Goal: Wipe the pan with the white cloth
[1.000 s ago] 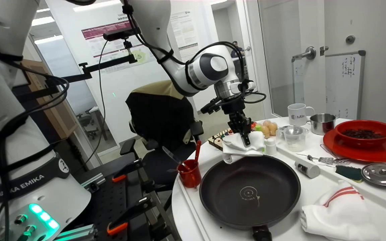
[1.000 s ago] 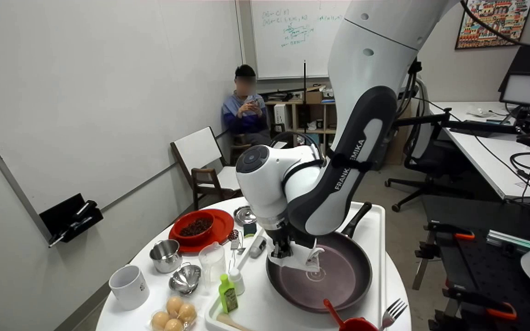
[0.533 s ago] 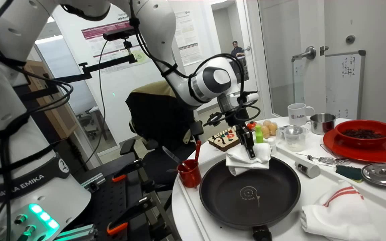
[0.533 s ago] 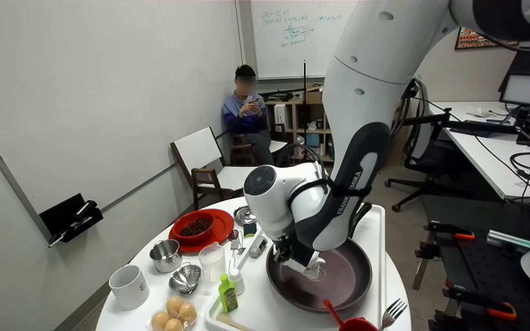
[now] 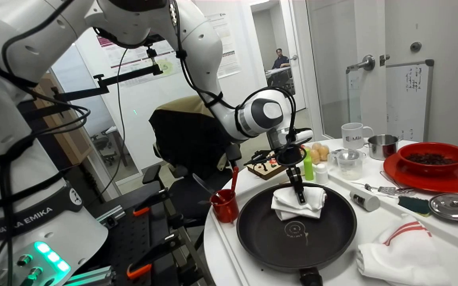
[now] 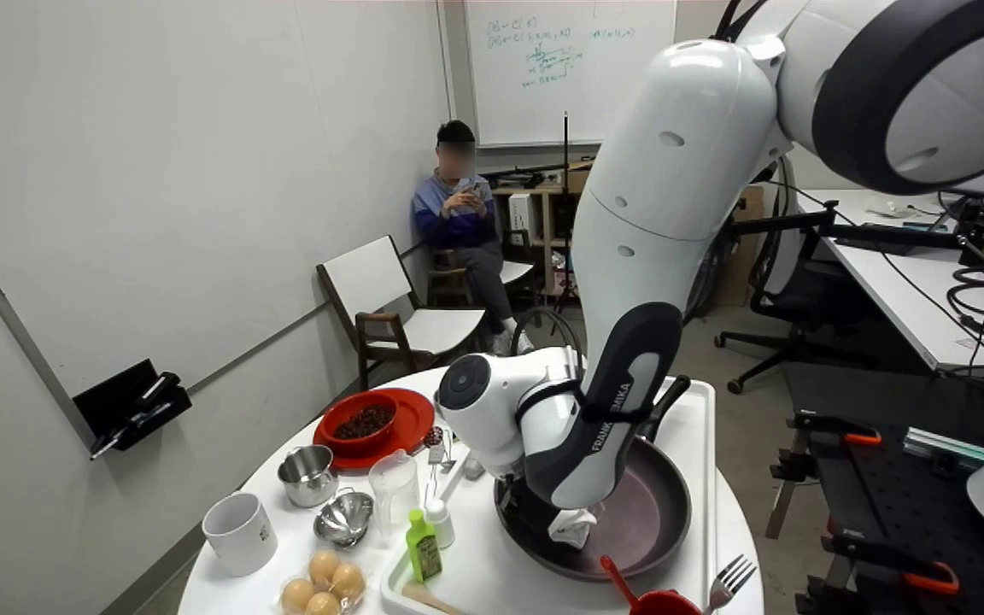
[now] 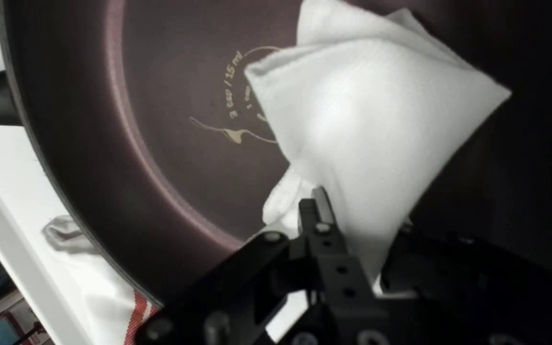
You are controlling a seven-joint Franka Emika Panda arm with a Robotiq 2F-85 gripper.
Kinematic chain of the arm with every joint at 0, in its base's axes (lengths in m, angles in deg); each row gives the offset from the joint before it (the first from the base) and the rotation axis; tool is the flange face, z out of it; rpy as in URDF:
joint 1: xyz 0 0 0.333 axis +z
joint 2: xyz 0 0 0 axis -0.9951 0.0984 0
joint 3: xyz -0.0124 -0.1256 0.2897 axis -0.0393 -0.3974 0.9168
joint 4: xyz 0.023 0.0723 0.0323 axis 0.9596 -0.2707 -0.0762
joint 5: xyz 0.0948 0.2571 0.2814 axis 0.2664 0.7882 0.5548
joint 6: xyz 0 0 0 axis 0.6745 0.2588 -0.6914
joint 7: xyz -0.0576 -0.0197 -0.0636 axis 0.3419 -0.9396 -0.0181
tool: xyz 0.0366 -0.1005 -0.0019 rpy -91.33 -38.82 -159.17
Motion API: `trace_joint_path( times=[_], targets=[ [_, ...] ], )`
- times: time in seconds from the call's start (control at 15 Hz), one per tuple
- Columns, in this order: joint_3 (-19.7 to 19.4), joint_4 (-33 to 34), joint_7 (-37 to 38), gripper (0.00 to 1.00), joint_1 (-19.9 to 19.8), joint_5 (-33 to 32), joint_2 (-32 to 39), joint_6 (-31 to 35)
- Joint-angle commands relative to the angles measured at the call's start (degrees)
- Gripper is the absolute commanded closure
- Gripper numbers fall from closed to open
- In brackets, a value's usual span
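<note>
Wrist view shows the hand clamped on the white cloth, a narrow bunch of fabric pinched in it and the loose part fanned out ahead over some of the printed mark on the floor of the pan. In an exterior view the cloth sits within the rim, toward the side away from the handle; how firmly it bears on the floor cannot be told.

I judge wiping to be the step in hand, probably near its start. To do it well, run the strokes low and level, pressing just enough to spread the folds flat, yet leaving fabric between the hard fingertips and the coating. Overlapping sweeps across the mark toward the handle, then round the foot of the wall, should reach most of it.

The pan rests on a white tray on the tabletop and nothing is seen bracing it, so a heavy push may make it slide or pivot, perhaps into the red cup standing near its rim.
</note>
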Motion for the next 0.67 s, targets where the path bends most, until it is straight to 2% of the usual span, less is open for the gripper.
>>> trace_joint_path(
  times=[0.0,0.53,0.6],
  targets=[
    [0.28,1.19,0.1,0.82,-0.17,0.24,0.6,-0.95],
    [0.69,2.66,0.45,0.82,-0.3,0.28,1.13,-2.26],
    [0.69,2.67,0.45,0.9,-0.31,0.28,1.13,-2.26]
  ],
)
